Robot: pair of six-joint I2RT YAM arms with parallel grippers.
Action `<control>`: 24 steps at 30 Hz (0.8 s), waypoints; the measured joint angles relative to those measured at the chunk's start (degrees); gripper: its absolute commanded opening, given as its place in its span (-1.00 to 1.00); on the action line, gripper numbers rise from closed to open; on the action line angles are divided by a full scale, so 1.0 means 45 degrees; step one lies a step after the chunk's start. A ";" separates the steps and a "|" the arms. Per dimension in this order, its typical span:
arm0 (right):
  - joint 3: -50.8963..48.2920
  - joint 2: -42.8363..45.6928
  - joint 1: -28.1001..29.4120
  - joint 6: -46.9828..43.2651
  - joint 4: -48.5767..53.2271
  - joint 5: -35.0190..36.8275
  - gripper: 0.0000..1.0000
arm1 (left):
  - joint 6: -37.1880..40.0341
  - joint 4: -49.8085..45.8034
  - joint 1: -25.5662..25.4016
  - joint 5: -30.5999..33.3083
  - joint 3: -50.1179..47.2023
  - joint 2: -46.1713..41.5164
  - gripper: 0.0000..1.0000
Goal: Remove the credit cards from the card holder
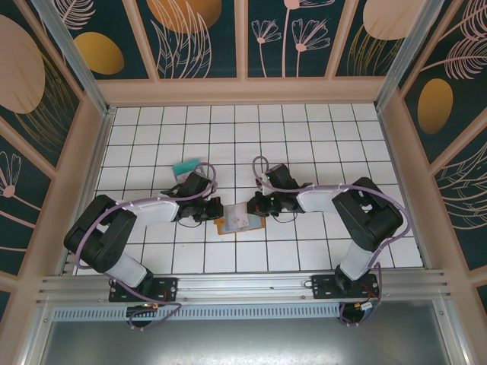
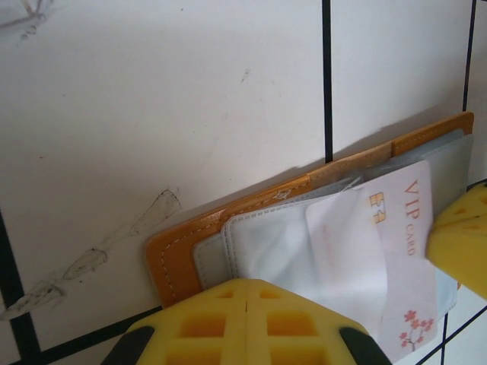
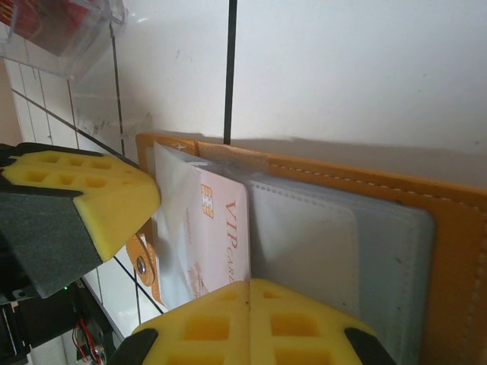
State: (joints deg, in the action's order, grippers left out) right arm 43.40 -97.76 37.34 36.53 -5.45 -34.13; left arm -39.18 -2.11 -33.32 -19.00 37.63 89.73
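Observation:
The orange card holder (image 1: 237, 223) lies open on the white tiles between my two grippers. Its grey-clear sleeves (image 2: 281, 247) face up, and a pale credit card marked VIP (image 2: 407, 228) sits in one sleeve. My left gripper (image 2: 249, 300) is shut, its yellow tips resting at the sleeves' near edge, with nothing seen between them. My right gripper (image 3: 249, 300) is also shut, its tips covering the near end of the VIP card (image 3: 222, 228) and the sleeve beside it. From above, the left gripper (image 1: 207, 212) and the right gripper (image 1: 256, 207) flank the holder.
A clear plastic case with a teal part (image 1: 185, 166) lies on the tiles behind the left gripper. The case (image 3: 57, 34), with something red inside, sits beyond the holder. Patterned walls (image 1: 243, 84) close in the tiled floor on three sides.

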 measured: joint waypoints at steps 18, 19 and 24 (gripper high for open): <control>-0.0597 0.3434 -0.1127 -0.0631 0.1239 0.0146 -1.00 | -0.1107 -0.0223 0.0000 -0.0204 0.0962 -0.1365 0.05; -0.0597 0.3633 -0.1171 -0.0651 0.1282 0.0146 -1.00 | -0.1302 -0.0068 0.0000 -0.0257 0.0996 -0.1574 0.05; -0.0743 0.4585 -0.1948 -0.0379 0.1001 -0.0165 -1.00 | -0.2497 0.1039 0.0000 -0.0631 0.1005 -0.2429 0.03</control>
State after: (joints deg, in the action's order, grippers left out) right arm 40.05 -77.12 28.58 34.83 -0.95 -34.87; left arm -50.41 2.57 -33.32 -21.85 42.15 78.81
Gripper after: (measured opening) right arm 0.053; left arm 0.524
